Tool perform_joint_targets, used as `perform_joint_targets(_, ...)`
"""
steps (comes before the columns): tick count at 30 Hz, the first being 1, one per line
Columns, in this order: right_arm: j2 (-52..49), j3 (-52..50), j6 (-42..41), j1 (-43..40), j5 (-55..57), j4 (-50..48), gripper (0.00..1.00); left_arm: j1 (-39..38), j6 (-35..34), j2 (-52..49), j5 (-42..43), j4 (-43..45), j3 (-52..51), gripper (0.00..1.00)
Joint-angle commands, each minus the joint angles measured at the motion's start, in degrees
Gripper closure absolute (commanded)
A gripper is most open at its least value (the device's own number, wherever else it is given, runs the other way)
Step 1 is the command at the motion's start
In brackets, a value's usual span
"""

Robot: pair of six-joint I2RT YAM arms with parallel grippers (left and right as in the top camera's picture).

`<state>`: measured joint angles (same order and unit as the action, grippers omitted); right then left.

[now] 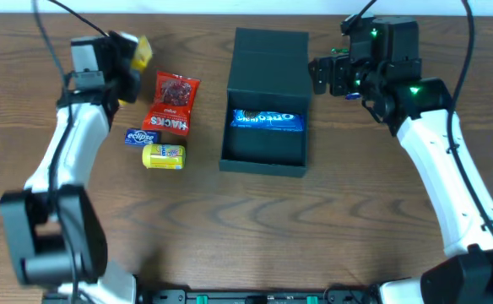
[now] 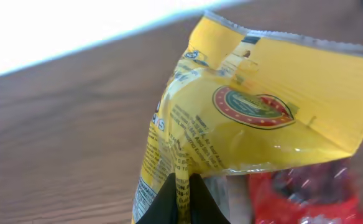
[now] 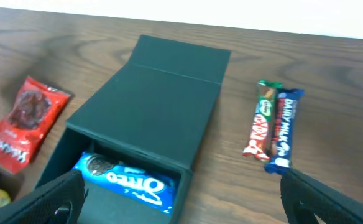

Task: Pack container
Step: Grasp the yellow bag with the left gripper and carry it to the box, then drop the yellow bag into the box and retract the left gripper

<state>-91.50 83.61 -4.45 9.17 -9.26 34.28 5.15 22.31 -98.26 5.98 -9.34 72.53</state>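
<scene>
Container [image 1: 268, 67]: dark matte box, lid open

Overhead: yellow packet [image 1: 142, 52] mostly covered by the left fingers [image 1: 127, 84]; one corner shows.
Left wrist view: packet runs off the right and bottom edges, small print unreadable; red packet [image 2: 299, 190] behind is a blur.
Right wrist view: container [image 3: 163, 93] front cut by the bottom edge; Oreo pack [image 3: 128, 180] far edge hidden under the rim; right fingers [image 3: 51, 202] show as dark tips only.
</scene>
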Motion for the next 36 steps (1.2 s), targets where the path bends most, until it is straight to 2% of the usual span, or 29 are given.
perform_joint_targets(1, -0.26, 0.07, -0.96, -2.56, 0.22, 0.02, 0.01, -0.59, -9.70, 5.57, 0.37, -0.17, 1.84, 0.94)
perform_joint_targets(6, -0.26, 0.07, -2.86, -7.06, 0.20, 0.48, 0.01, -5.77, -15.58, 10.78, 8.63, -4.74, 1.84, 0.94)
perform_joint_targets(10, -0.26, 0.07, -2.84, -10.67, 0.20, 1.11, 0.01, -14.40, -22.43, 10.73, 8.33, -9.60, 1.84, 0.94)
perform_joint_targets(12, -0.26, 0.07, -2.82, -12.22, 0.20, 1.27, 0.01, -20.48, -24.41, 10.60, 3.23, -10.40, 1.84, 0.94)
perform_joint_targets(16, -0.26, 0.07, -2.82, -14.19, 0.20, 1.29, 0.01, -33.44, -28.68, 10.03, -17.51, -10.38, 1.81, 0.94)
perform_joint_targets(17, -0.26, 0.07, -2.82, -14.40, 0.20, 1.31, 0.01, -35.52, -29.24, 9.62, -20.55, -10.43, 1.81, 0.95)
perform_joint_targets(19, -0.26, 0.07, -2.80, -14.62, 0.20, 1.33, 0.01, -39.71, -30.91, 8.24, -24.48, -10.49, 1.81, 0.94)
perform_joint_targets(21, -0.26, 0.07, -2.80, -14.62, 0.20, 1.33, 0.01, -43.39, -34.84, 5.84, -24.57, -10.47, 1.81, 0.94)
perform_joint_targets(25, -0.26, 0.07, -2.80, -14.60, 0.17, 2.01, 0.01, -47.67, -40.79, 0.76, -24.48, -10.34, 1.81, 0.94)
perform_joint_targets(29, -0.26, 0.07, -2.75, -14.62, 0.20, 3.32, 0.01, -48.41, -45.22, -1.25, -24.59, -10.93, 1.84, 0.94)
perform_joint_targets(36, -0.26, 0.07, -2.16, -14.62, 0.20, 4.15, 0.01, -48.48, -45.27, -1.40, -30.53, -14.47, 1.81, 0.94)
